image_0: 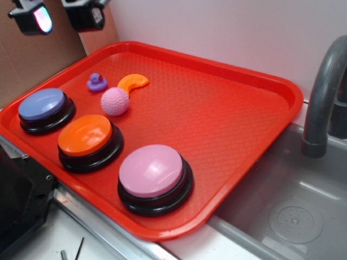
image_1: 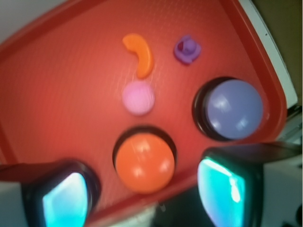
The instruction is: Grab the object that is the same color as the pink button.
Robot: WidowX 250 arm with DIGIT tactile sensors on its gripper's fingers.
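The small pink ball [image_0: 115, 101] [image_1: 138, 97] lies on the red tray [image_0: 217, 108] between the orange crescent and the orange button. The pink button [image_0: 152, 171], a lilac-pink dome on a black base, stands at the tray's near edge; the wrist view shows only part of its base. My gripper [image_0: 60, 16] hangs high above the tray's left edge, well away from the ball. Its two fingers are spread wide with nothing between them, and in the wrist view the gripper [image_1: 144, 196] frames the orange button.
An orange button [image_0: 85, 136] [image_1: 144, 162] and a blue-purple button [image_0: 42, 105] [image_1: 234, 109] stand along the tray's left edge. A purple duck [image_0: 96, 83] [image_1: 187, 49] and an orange crescent [image_0: 133, 82] [image_1: 140, 53] lie beside the ball. A grey sink [image_0: 293, 206] with a faucet [image_0: 325, 97] is on the right.
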